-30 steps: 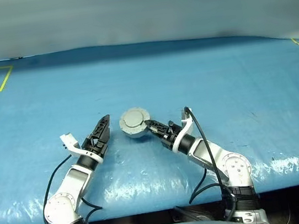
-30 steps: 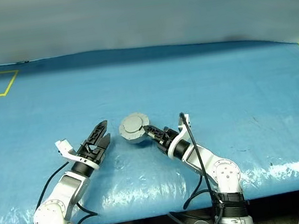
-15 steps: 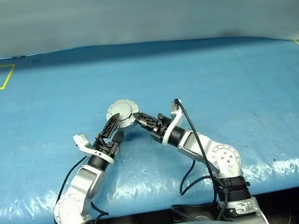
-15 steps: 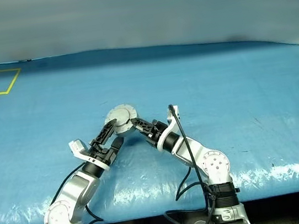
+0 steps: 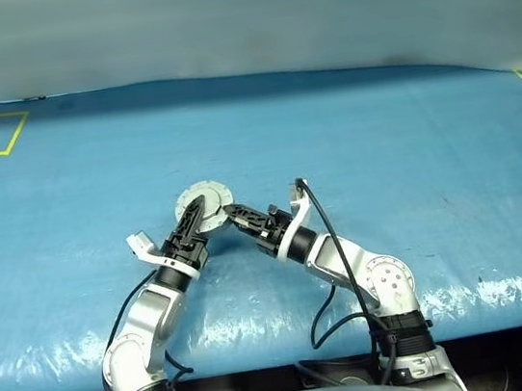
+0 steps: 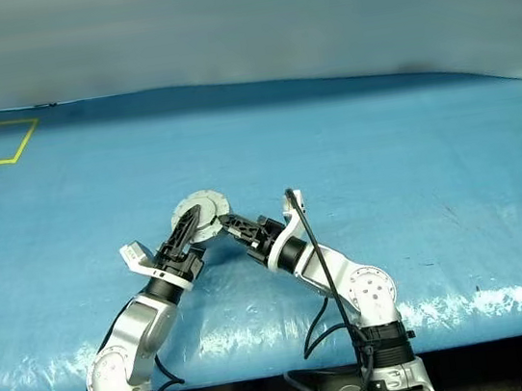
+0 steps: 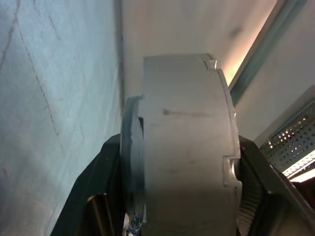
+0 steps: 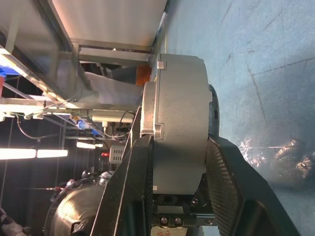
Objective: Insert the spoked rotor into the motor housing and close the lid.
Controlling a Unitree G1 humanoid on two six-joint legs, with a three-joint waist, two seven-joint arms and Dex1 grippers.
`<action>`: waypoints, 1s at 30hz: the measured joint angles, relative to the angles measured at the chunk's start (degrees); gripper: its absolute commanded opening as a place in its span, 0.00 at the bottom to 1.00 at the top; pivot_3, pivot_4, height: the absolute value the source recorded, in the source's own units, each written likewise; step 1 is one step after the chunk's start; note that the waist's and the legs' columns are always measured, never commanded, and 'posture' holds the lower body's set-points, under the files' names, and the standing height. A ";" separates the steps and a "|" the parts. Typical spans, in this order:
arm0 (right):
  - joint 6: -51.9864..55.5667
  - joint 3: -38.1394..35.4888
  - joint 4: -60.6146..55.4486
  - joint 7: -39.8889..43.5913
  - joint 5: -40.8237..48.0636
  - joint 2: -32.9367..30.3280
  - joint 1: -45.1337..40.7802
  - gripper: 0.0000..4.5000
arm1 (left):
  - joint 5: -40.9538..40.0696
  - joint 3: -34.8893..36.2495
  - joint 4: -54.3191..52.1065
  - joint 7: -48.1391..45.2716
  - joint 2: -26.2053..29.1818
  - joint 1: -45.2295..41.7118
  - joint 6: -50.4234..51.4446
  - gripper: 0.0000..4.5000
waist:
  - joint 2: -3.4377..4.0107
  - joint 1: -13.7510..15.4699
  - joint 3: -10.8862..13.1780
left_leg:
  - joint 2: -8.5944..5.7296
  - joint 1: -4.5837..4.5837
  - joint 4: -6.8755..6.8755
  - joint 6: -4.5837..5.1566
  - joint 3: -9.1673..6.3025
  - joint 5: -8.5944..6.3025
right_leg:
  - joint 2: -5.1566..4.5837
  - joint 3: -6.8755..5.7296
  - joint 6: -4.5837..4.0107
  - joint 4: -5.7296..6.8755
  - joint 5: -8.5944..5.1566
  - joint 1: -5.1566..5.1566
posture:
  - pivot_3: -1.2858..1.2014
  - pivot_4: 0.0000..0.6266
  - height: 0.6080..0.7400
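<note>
Two grippers hold one round grey metal motor housing [image 5: 201,209] above the blue table.

The left gripper [image 5: 196,216] and the right gripper [image 5: 231,213] meet at the round grey part, one on each side, and it sits between their tips. In the right wrist view the black fingers [image 8: 224,182] of the right gripper press on both flat faces of the thick grey drum, so it is closed on it. In the left wrist view the left gripper's black fingers [image 7: 96,191] sit on both sides of the drum and squeeze it too. The drum is smooth dull metal with small square notches on its edge. The crinkly blue plastic sheet [image 5: 381,149] on the table below is shiny.
</note>
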 measured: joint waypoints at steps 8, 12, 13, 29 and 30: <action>-1.51 2.42 -5.23 5.00 -8.30 -1.46 0.98 0.77 | 1.27 -0.29 0.69 1.56 1.86 -2.43 -1.96 0.52 | 0.00 0.15 0.00 | -0.03 0.00 0.05 0.02 -0.04 0.03 | 0.00 -0.03 0.03 0.03 0.02 0.02 | 0.52 0.24 1.00; -4.60 5.56 -11.17 12.50 -19.35 -8.73 1.49 1.00 | 6.29 1.09 4.85 2.92 4.53 -6.22 -5.35 0.52 | 0.00 0.58 0.00 | -0.08 0.02 0.09 0.04 -0.02 0.06 | -0.01 -0.01 0.11 0.03 0.07 0.04 | 0.52 0.24 1.00; -6.21 6.60 -12.39 14.15 -23.70 -11.22 1.66 1.00 | 7.52 1.73 6.33 3.06 5.48 -7.43 -6.09 0.52 | 0.00 0.66 0.00 | -0.10 0.01 0.11 0.05 -0.03 0.07 | -0.01 -0.02 0.13 0.03 0.08 0.04 | 0.52 0.24 1.00; -42.75 18.83 -6.55 23.34 -72.51 -14.95 11.50 1.00 | 25.18 6.73 37.56 -4.44 13.09 -31.87 -12.96 0.52 | -0.04 1.36 0.00 | -0.20 -0.01 0.17 -0.23 0.01 0.27 | -0.02 -0.01 0.22 0.00 0.15 0.03 | 0.52 0.24 1.00; -43.95 18.95 -5.92 23.22 -74.11 -14.68 11.71 1.00 | 26.56 7.05 39.69 -5.31 13.10 -33.43 -13.86 0.52 | -0.04 1.36 0.00 | -0.20 -0.01 0.16 -0.24 0.01 0.28 | -0.03 -0.01 0.22 0.01 0.15 0.03 | 0.52 0.24 1.00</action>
